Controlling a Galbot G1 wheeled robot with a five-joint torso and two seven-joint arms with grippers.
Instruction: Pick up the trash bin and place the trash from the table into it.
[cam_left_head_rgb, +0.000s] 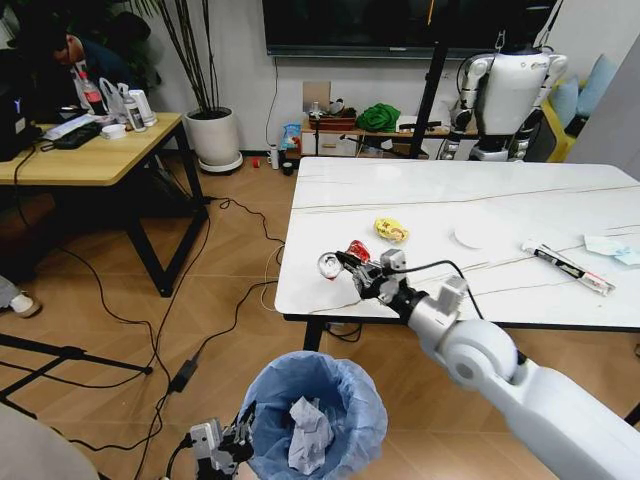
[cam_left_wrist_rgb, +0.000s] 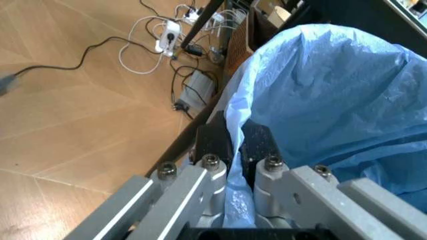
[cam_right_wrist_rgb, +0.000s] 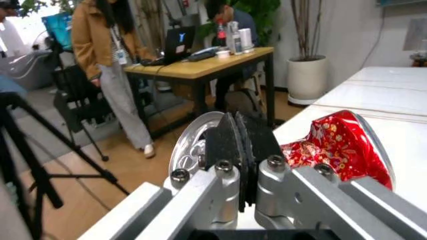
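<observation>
while the right gripper (cam_left_head_rgb: 347, 264) pinches the crushed can (cam_left_head_rgb: 340, 258) at the tabletop (cam_left_head_rgb: 450, 205) near-left edge, left gripper (cam_left_head_rgb: 236, 438) clamps the trash bin (cam_left_head_rgb: 315, 410) rim; crumpled paper (cam_left_head_rgb: 308, 432) inside; yellow wrapper (cam_left_head_rgb: 391, 230), white disc (cam_left_head_rgb: 472, 236) farther right.

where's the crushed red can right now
The crushed can sits pinched in the right claw at the table's near-left corner, above the trash bin.

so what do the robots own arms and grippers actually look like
The right arm is glossy white with rounded joint housings and a thin black cable looping over its wrist. Its right gripper has silver-grey metal links, hex bolts and flat black rubber pads. The left gripper is built the same: grey metal links, silver bolts and black pads.
</observation>
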